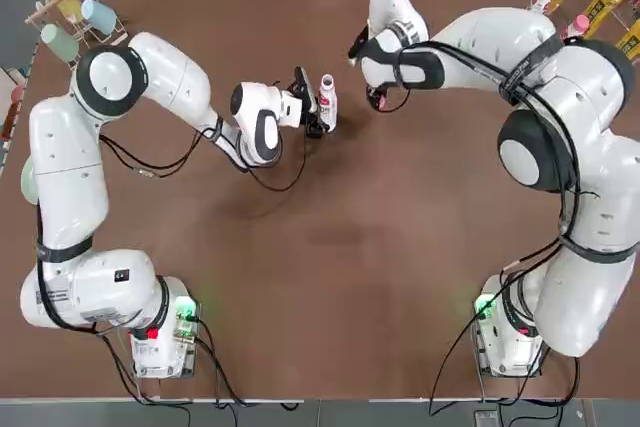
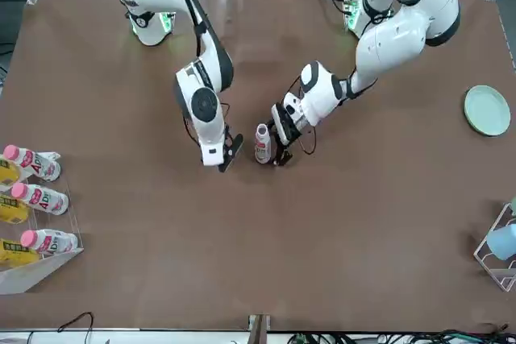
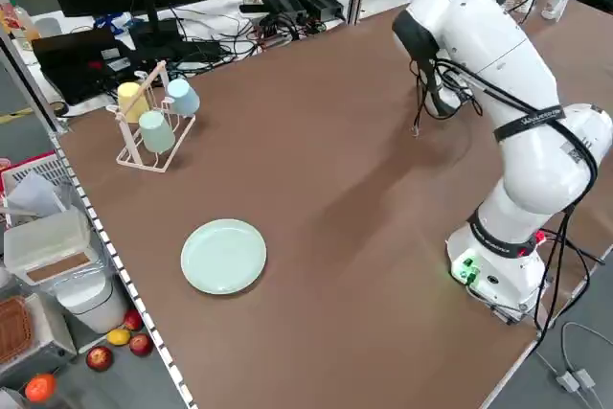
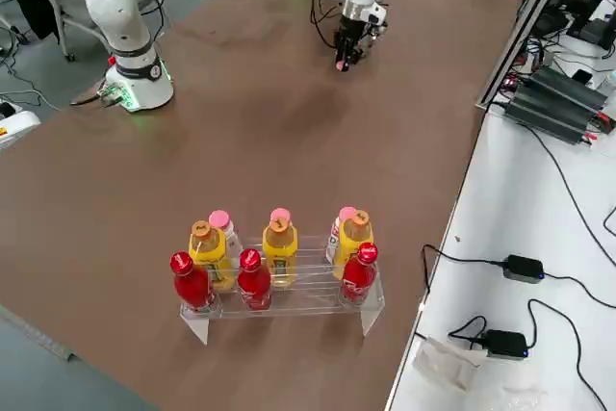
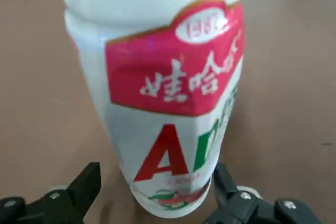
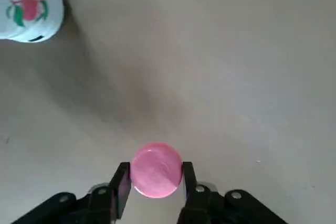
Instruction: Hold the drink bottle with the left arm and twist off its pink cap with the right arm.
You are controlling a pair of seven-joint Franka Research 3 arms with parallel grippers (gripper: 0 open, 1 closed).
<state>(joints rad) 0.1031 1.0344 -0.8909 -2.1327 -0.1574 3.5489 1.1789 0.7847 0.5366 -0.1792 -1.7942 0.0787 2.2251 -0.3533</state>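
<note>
The drink bottle (image 1: 328, 97) stands upright near the middle of the table, white with a pink-red label (image 5: 173, 66), and its neck is bare. My left gripper (image 1: 314, 105) is open around its lower body, and both fingers (image 5: 86, 184) stand slightly off the plastic. The pink cap (image 6: 156, 170) is off the bottle, pinched between the fingers of my right gripper (image 6: 156, 179). In the top view that gripper (image 1: 379, 99) hangs low over the table just right of the bottle. The bottle's base (image 6: 26, 9) shows farther off in the right wrist view.
A clear rack (image 4: 279, 267) with several yellow, red and pink-capped bottles stands at the table's far right edge. A pale green plate (image 2: 487, 110) lies at the robot's left, and a cup rack (image 1: 75, 17) stands at the far left corner.
</note>
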